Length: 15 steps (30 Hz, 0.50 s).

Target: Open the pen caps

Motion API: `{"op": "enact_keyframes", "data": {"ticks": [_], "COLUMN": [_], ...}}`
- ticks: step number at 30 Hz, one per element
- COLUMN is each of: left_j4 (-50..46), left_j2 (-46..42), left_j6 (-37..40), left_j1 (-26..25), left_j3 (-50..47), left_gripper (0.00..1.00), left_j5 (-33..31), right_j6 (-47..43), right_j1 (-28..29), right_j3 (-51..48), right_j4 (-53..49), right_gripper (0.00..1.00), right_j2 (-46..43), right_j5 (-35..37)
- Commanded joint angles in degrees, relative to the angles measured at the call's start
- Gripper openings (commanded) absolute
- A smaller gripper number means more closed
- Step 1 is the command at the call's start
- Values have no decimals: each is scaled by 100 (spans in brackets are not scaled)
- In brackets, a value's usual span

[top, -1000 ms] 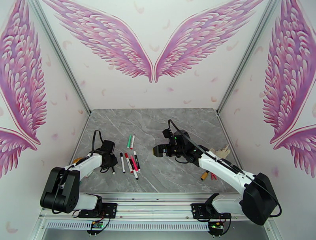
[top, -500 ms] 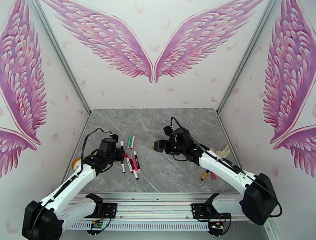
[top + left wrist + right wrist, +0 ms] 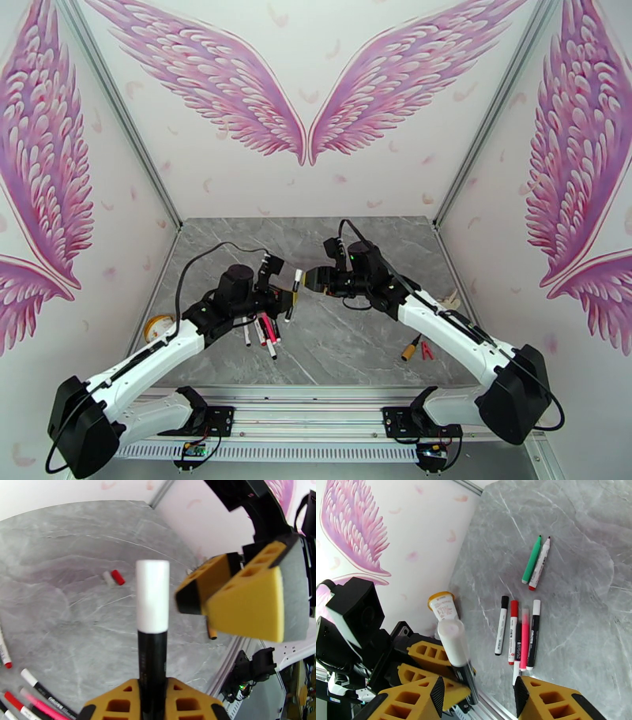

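My left gripper (image 3: 286, 301) is shut on the black barrel of a pen (image 3: 152, 657), held above the table with its white cap (image 3: 152, 594) pointing away from the fingers. My right gripper (image 3: 310, 280) faces it from the right, jaws apart, its yellow fingertips (image 3: 189, 594) just short of the cap and not touching it. In the right wrist view the capped pen (image 3: 452, 642) stands ahead of my right gripper (image 3: 476, 693), toward its left finger. Several more pens (image 3: 523, 636) lie side by side on the table, and a green pen (image 3: 532, 559) and a white one (image 3: 540, 563) lie further off.
A loose red cap (image 3: 116, 577) lies on the grey table (image 3: 355, 339). An orange stub (image 3: 409, 348) and a small red piece (image 3: 426, 351) rest near the right edge. An orange-capped tube (image 3: 442, 606) sits by the left wall.
My left arm has lifted off the table and swung right toward the centre with the pen. My right gripper has shifted a little left and its jaws have narrowed.
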Motion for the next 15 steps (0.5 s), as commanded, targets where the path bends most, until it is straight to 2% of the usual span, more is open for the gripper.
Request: {"op": "enact_keyframes", "data": {"ticks": [1, 15], "left_j4": [292, 342], "left_j2": [184, 414], "left_j6": [-15, -25], "left_j1": [-130, -418], "left_j3": [255, 413], "left_gripper": [16, 15], "left_j5": [232, 417], "right_j6": [-89, -163], "right_j1": [56, 57], "right_j3": [258, 307], "right_j4": [-320, -467], "right_gripper": [52, 42], "right_j2": [1, -26], "right_j5": [49, 201]}}
